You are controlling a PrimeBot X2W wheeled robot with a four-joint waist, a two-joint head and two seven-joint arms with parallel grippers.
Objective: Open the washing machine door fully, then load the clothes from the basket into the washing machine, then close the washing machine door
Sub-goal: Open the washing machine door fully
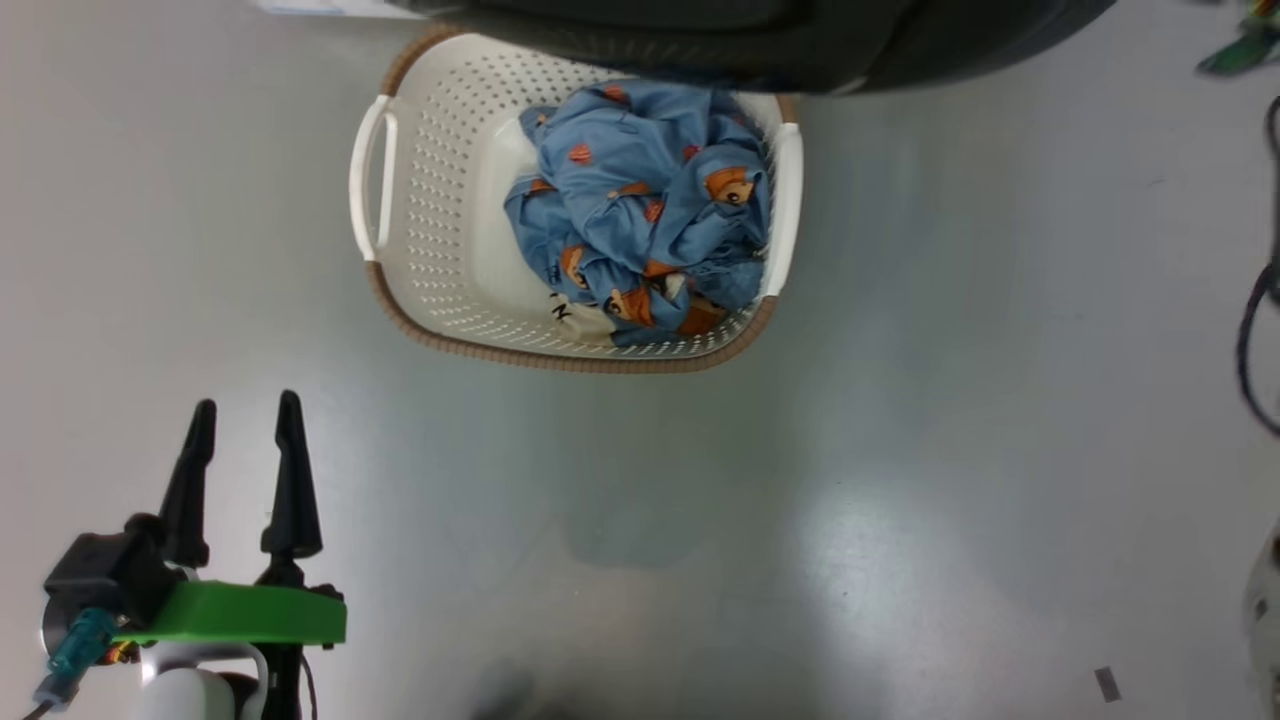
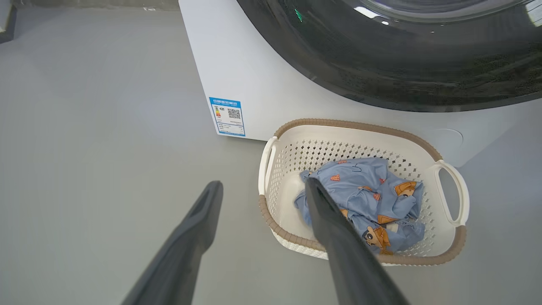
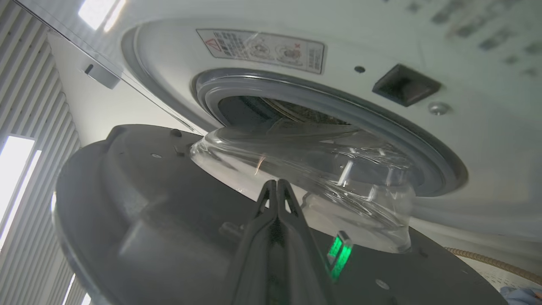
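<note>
Left pincer [image 1: 246, 403]: both fingers spread wide, nothing between them. I see it over the grey floor [image 1: 900, 450], low on the left of the head view. The basket [image 1: 560, 358] stands on the floor ahead of it and off to its right, clear of the fingertips. In the left wrist view one finger crosses in front of the clothes [image 1: 640, 200], but the head view shows a gap between them, so there is no contact.

Clothes: a blue bundle with orange-brown figures, lying in the basket against its right-hand wall. A narrow strip along the left side of the basket floor is bare.

Washing machine [image 2: 237, 63]: the white body is just behind the basket, with the blue energy sticker [image 2: 228, 116] at its lower corner.

Washing machine door [image 3: 139, 203]: swung partly out and overhanging the far end of the basket.

Right pincer [image 3: 276, 183]: fingers pressed together, gripping nothing. It lies along the door's dark grey inner face, with its tips just beside the base of the glass bowl [image 3: 322, 169]. I cannot tell whether they touch. Beyond the bowl are the grey gasket [image 3: 381, 127] and the drum [image 3: 254, 110].
</note>
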